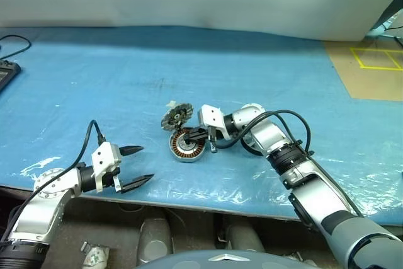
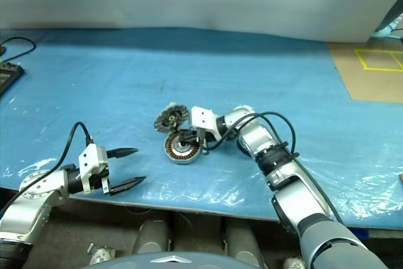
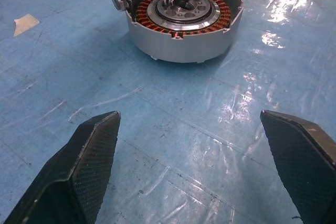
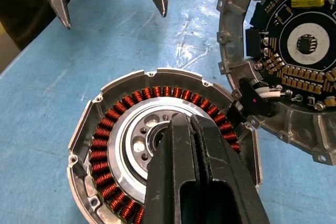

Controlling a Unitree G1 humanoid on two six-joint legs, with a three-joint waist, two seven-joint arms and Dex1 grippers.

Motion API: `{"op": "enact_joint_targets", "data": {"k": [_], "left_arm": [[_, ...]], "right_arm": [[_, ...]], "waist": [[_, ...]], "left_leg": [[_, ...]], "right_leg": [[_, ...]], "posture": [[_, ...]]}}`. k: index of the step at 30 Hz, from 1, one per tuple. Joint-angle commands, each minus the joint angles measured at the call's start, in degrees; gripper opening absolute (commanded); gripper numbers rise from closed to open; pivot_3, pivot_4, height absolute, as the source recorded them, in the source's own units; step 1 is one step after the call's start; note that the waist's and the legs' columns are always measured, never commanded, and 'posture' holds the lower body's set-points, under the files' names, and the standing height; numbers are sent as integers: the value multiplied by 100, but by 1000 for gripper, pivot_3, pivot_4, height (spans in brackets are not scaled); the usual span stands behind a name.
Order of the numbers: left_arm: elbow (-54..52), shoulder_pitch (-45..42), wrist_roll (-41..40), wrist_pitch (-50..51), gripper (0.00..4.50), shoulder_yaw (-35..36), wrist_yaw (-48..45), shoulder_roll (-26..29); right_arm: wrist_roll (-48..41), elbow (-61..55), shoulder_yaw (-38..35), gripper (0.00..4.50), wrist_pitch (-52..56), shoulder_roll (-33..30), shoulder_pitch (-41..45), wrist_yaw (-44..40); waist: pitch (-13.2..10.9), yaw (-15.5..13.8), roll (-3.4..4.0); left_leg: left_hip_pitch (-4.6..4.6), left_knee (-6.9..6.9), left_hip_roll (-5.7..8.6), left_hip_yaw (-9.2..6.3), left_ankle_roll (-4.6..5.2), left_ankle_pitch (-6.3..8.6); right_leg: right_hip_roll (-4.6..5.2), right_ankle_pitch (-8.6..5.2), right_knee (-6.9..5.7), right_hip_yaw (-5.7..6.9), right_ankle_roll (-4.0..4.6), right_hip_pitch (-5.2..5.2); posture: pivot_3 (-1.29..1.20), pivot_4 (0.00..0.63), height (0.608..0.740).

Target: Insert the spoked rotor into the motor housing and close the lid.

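1. Two grippers work over a blue plastic-covered table (image 1: 113, 74); the motor housing (image 1: 187, 146) serves as the landmark below.
2. Motor housing: a squat round shell of pale silver metal, open at the top, with a ring of copper-coloured windings around a bright silver hub pierced by small holes. It sits flat on the table, near the front edge.
3. Lid (image 1: 176, 117): a silver disc with a scalloped, lugged rim, standing tilted on edge just behind the motor housing and leaning against its rim. The face seen from the right wrist carries a dark circuit board with a square chip and small yellow parts. A short black connector with pale wires links it to the housing's rim.
4. Right gripper (image 4: 195, 129): fingers pressed together, nothing between them, tips over the housing's hub; whether they touch it cannot be told.
5. Left gripper (image 1: 140, 164): fingers spread wide and empty, standing well apart from the motor housing on its left, towards the table's front edge, pointing at it.
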State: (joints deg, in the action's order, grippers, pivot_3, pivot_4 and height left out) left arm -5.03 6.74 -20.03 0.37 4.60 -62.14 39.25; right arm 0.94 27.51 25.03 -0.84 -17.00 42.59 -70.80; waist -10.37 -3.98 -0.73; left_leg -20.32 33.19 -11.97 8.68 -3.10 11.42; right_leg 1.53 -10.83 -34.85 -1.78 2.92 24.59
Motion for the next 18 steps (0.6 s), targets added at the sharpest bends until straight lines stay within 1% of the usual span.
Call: {"op": "enact_joint_targets", "data": {"k": [1,4,14,18], "left_arm": [[-195,-63,-55,36,4500,32,31,33],[-208,-77,-57,60,4500,41,33,43],[-291,-113,-67,172,4500,46,38,54],[-302,-128,-60,192,4500,40,46,42]], "right_arm": [[473,222,350,44,-2,-187,-211,-10],[536,264,400,44,-72,-206,-249,3],[600,394,419,44,-216,-233,-263,78],[554,471,371,44,-278,-227,-253,113]], "waist": [[2,0,1],[12,0,3],[69,4,8],[88,18,7]], "left_leg": [[4,-2,0,0,0,0],[26,-7,1,0,0,0],[31,-10,4,0,1,1],[34,-13,3,0,1,1]], "right_leg": [[0,0,0,0,0,-3],[0,-4,4,0,-3,-22],[4,-7,7,0,-8,-28],[2,-21,7,-1,-30,-28]], "posture": [[0,150,740],[0,150,740],[0,150,740],[0,150,740]]}}
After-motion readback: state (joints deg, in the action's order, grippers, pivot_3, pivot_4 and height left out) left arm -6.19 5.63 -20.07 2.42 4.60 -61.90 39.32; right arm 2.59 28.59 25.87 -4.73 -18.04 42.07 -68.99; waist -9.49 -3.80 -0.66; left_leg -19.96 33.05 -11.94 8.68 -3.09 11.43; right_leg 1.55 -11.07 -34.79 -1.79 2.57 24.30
